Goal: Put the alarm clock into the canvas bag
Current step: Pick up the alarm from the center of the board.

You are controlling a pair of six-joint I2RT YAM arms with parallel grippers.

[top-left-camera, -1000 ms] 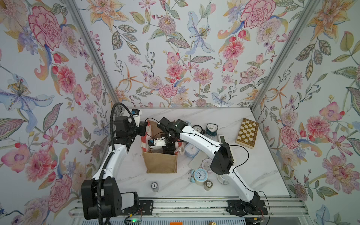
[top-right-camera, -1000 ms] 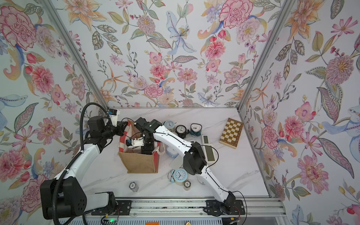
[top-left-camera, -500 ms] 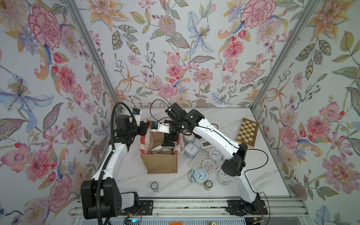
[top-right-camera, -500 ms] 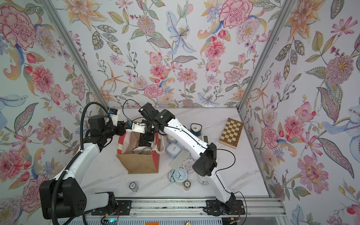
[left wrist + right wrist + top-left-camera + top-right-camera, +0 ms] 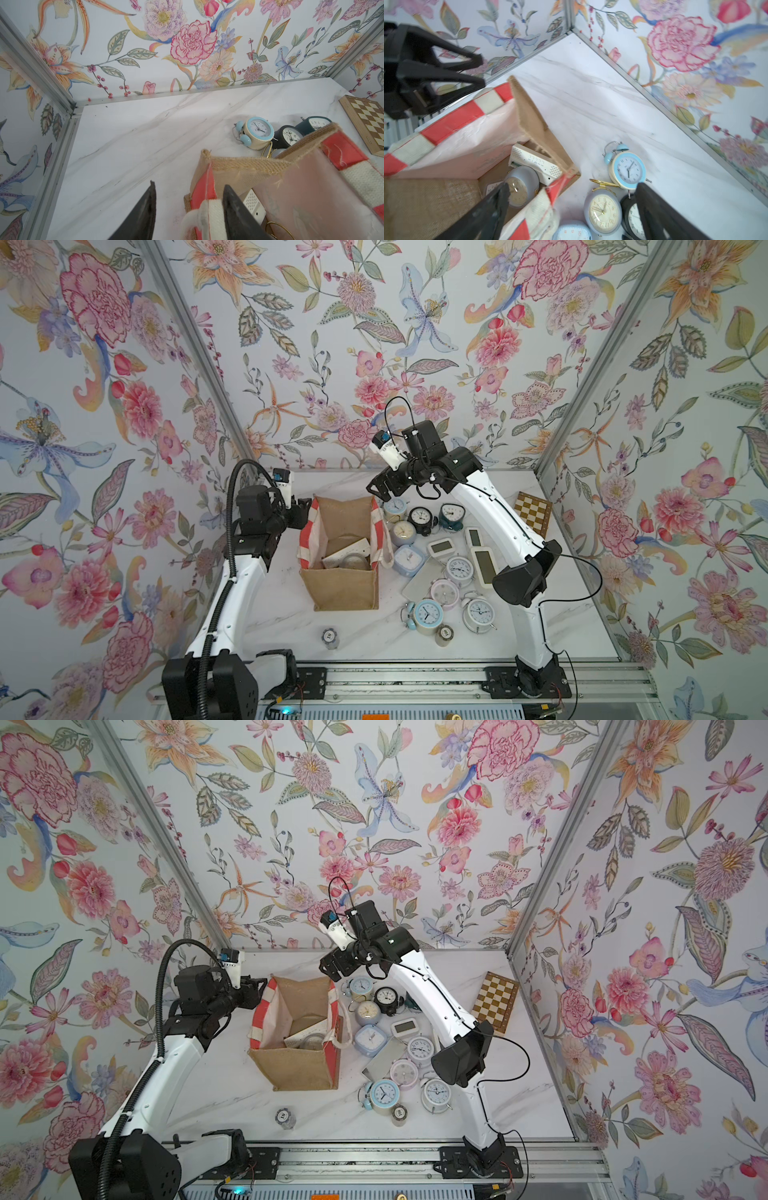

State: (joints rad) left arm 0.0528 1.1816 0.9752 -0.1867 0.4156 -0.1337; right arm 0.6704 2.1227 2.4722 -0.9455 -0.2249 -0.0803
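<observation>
Left wrist view, lower ctr: left gripper part-open just outside rim of canvas bag, right gripper wide, empty, alarm clock in bag btm; risk: snagging handle on retract, tipping bag.

canvas bag: coarse tan burlap, rough weave, frayed at the rim; red-and-white cloth side panels; pale smooth lining
table: white marble-look top, smooth, faint sheen
chessboard: wood, smooth finish
walls: matt floral paper
corner posts: brushed metal, dull shine
arm links: smooth white plastic, glossy
</observation>
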